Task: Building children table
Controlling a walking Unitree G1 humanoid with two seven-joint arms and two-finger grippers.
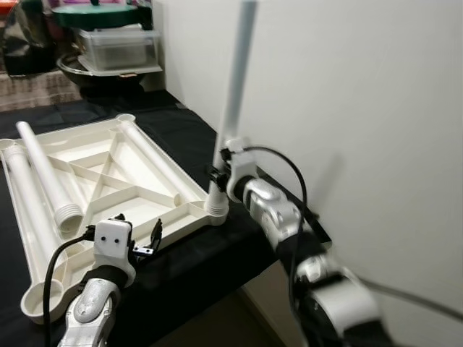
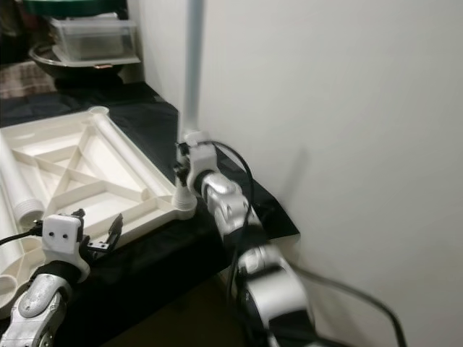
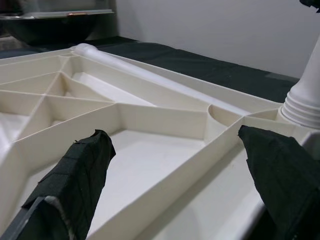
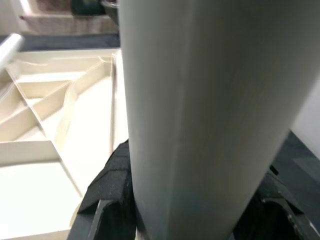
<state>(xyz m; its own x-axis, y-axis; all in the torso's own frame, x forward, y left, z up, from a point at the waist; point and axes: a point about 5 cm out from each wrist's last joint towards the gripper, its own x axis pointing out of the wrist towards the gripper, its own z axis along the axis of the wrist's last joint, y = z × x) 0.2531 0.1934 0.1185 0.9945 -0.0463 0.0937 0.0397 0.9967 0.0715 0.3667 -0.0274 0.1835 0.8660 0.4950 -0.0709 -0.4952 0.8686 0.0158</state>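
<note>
The white plastic tabletop (image 1: 108, 181) lies upside down on a black cloth, ribs facing up. A white table leg (image 1: 233, 108) stands upright in the near right corner socket (image 1: 217, 208). My right gripper (image 1: 218, 172) is shut on that leg just above the socket; the leg's surface (image 4: 195, 115) looms close between the black fingers (image 4: 112, 185). My left gripper (image 1: 137, 238) hovers open over the tabletop's near edge, its black fingers (image 3: 80, 175) spread wide above a rib. Two loose legs (image 1: 43, 177) lie on the tabletop's left side.
A white wall (image 1: 347, 108) rises close on the right, right behind the upright leg. At the back stand a clear plastic box (image 1: 119, 47) and a dark bowl (image 1: 108, 72). The black-clothed surface (image 1: 210, 260) ends just before me.
</note>
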